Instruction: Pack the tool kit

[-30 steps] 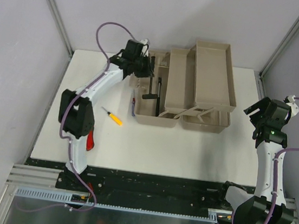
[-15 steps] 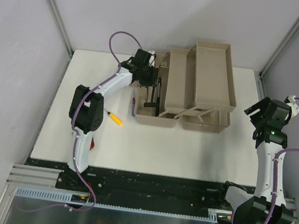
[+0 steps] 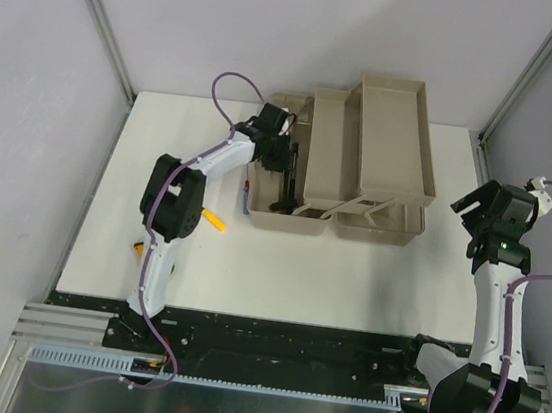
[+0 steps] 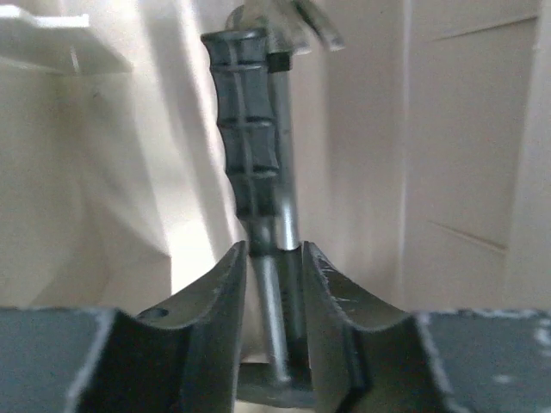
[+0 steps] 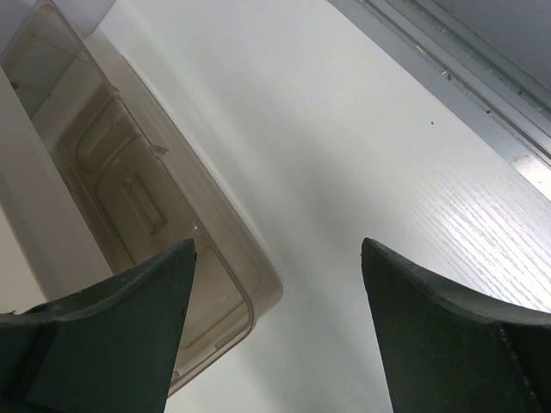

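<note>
Toolbox (image 3: 289,222): open with its trays folded out, on the table (image 3: 348,276) toward 12 o'clock.
Left gripper (image 4: 274,254): down in the toolbox's 9 o'clock compartment. The jaws stand a little apart on either side of the metal shaft of a black-handled tool (image 4: 250,146); I cannot tell whether they pinch it.
Right gripper (image 5: 275,254): spread wide and holding nothing, over the table at the toolbox's 3 o'clock, near the corner of the translucent lid (image 5: 129,206).
Yellow-handled screwdriver (image 3: 214,221): on the table at the toolbox's 8 o'clock, apart from it.

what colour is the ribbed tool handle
Dark grey handle, clearest in the left wrist view.
</note>
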